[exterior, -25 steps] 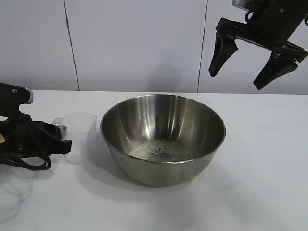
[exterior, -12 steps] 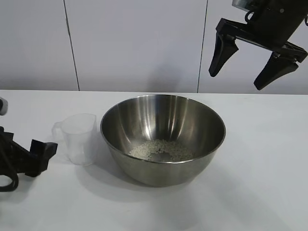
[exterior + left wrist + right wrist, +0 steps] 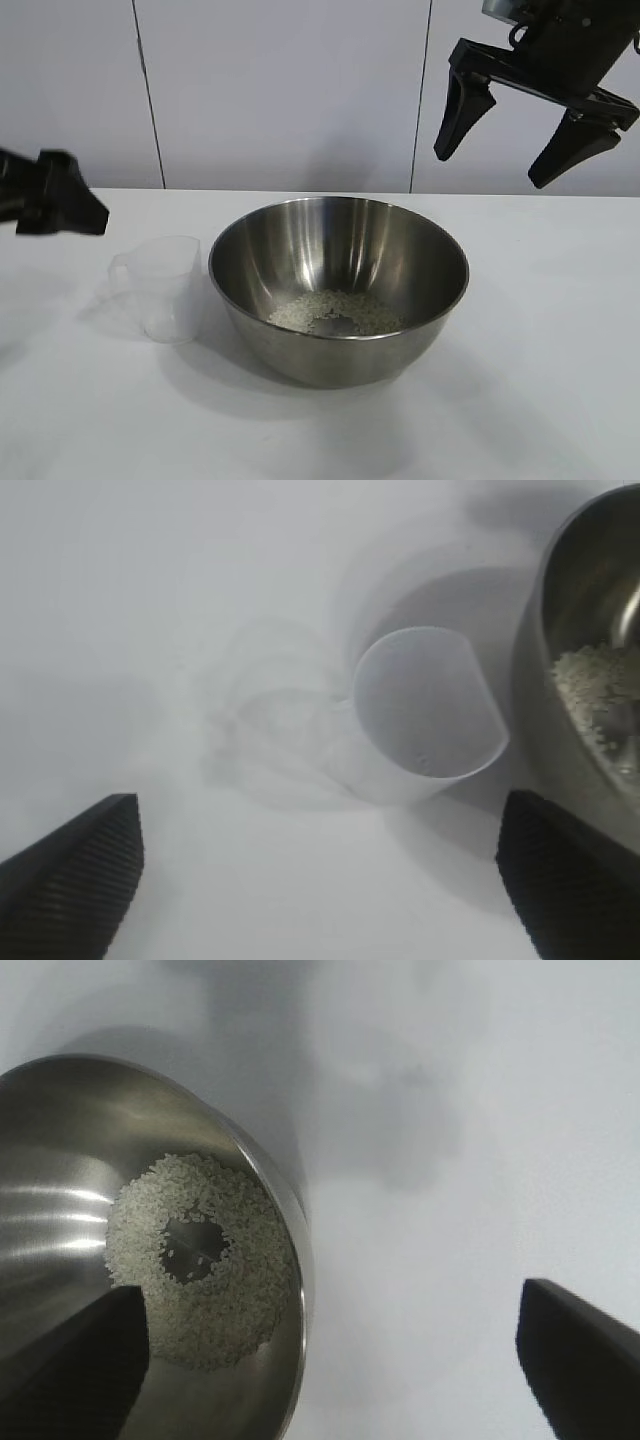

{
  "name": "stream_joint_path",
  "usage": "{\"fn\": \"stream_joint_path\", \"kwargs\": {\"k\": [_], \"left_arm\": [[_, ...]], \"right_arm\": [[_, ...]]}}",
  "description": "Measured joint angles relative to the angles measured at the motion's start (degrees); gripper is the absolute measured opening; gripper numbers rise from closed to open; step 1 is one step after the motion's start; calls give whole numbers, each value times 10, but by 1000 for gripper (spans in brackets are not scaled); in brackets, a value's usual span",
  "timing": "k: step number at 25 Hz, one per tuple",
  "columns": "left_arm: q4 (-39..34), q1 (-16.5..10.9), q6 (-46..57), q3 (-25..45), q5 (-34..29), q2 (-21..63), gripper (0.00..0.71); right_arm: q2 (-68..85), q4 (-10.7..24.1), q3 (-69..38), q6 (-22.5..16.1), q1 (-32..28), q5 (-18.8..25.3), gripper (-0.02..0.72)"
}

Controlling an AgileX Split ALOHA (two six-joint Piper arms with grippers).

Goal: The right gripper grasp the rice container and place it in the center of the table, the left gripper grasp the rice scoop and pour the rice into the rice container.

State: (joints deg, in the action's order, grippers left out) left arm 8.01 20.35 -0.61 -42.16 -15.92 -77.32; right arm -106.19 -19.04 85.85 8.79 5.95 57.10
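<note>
Two claws hanging wide open and empty over the white bench [image 3: 560, 400], steel rice container [image 3: 338, 290] sitting mid-bench holding the rice [image 3: 335, 312], right claw [image 3: 530, 120] hovering above its far right, left claw [image 3: 320, 880] hovering to the left of the empty upright rice scoop [image 3: 160, 285] standing just left of the container.

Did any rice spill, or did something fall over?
Nothing stands out. The rice lies inside the steel bowl, with no grains visible on the table. The plastic cup stands upright and empty beside the bowl. Both tools, left and right, hang open, clear of both.
</note>
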Motion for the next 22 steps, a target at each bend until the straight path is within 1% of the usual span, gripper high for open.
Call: {"fn": "stream_joint_path", "kwargs": {"k": [3,4,7,10,14,16,19,22], "left_arm": [[27,0,1,-127,-156,-19,693],[41,0,1,-169,-198,-31,693],[78,0,1,-278,-293,-88,693],[106,0,1,-366,-363,-161,693],[127,-7,16,-463,-429,-240,693],[133,-15,21,-494,-451,-269,693],[142,-28,25,-505,-456,-285,693],[150,-32,23,-506,-453,-286,693]], "right_arm": [[0,-2,0,0,0,1,694],[0,-3,0,0,0,1,694],[0,-7,0,0,0,1,694],[0,-18,0,0,0,1,694],[0,-49,0,0,0,-1,694],[0,-58,0,0,0,-2,694],[0,-60,0,0,0,-2,694],[0,-60,0,0,0,-2,694]]}}
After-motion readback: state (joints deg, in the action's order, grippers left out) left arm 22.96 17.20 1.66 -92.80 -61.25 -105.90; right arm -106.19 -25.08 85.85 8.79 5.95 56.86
